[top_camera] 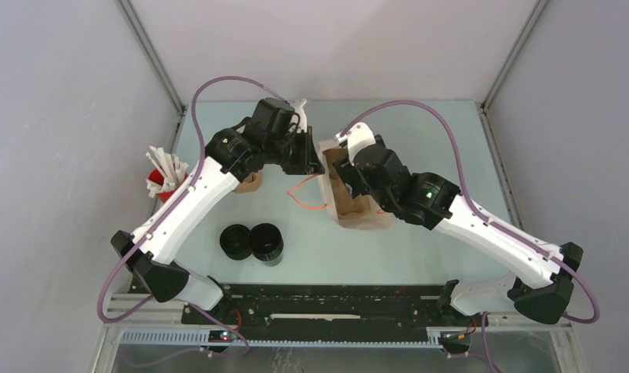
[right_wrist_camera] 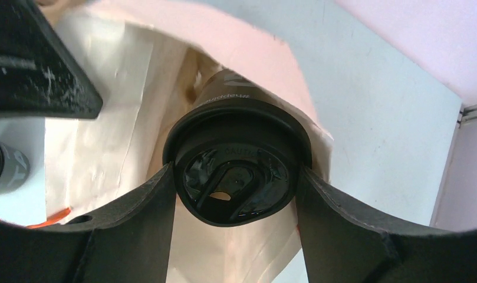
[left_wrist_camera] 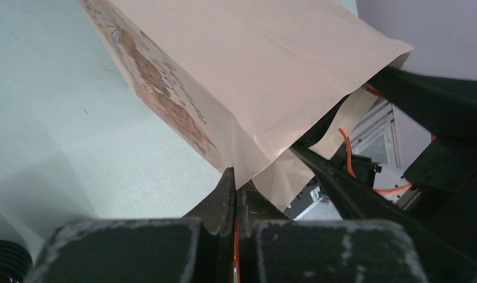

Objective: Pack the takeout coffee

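A pale green table (top_camera: pixel 420 140) seen from above. Toward its front left stand a stack of black lids and a stack of empty takeout coffee cups, the left stack (top_camera: pixel 235 241) touching the right stack (top_camera: pixel 266 242). At the left edge is a red cup (top_camera: pixel 165 185) of white sticks. Near the middle sits an open brown paper bag (top_camera: pixel 358 214), its orange cord handle (top_camera: pixel 305 194) hanging from the rim. A brown pulp carrier (top_camera: pixel 249 183) is partly hidden.

At the left edge of the table (top_camera: pixel 420 140) you see a red cup (top_camera: pixel 162 189) holding white sticks (top_camera: pixel 169 165). Just right of it, a brown pulp carrier (top_camera: pixel 249 184) shows partly. At centre you find an open brown paper bag (top_camera: pixel 364 216), its orange handle (top_camera: pixel 305 194) looped in the air to its left.
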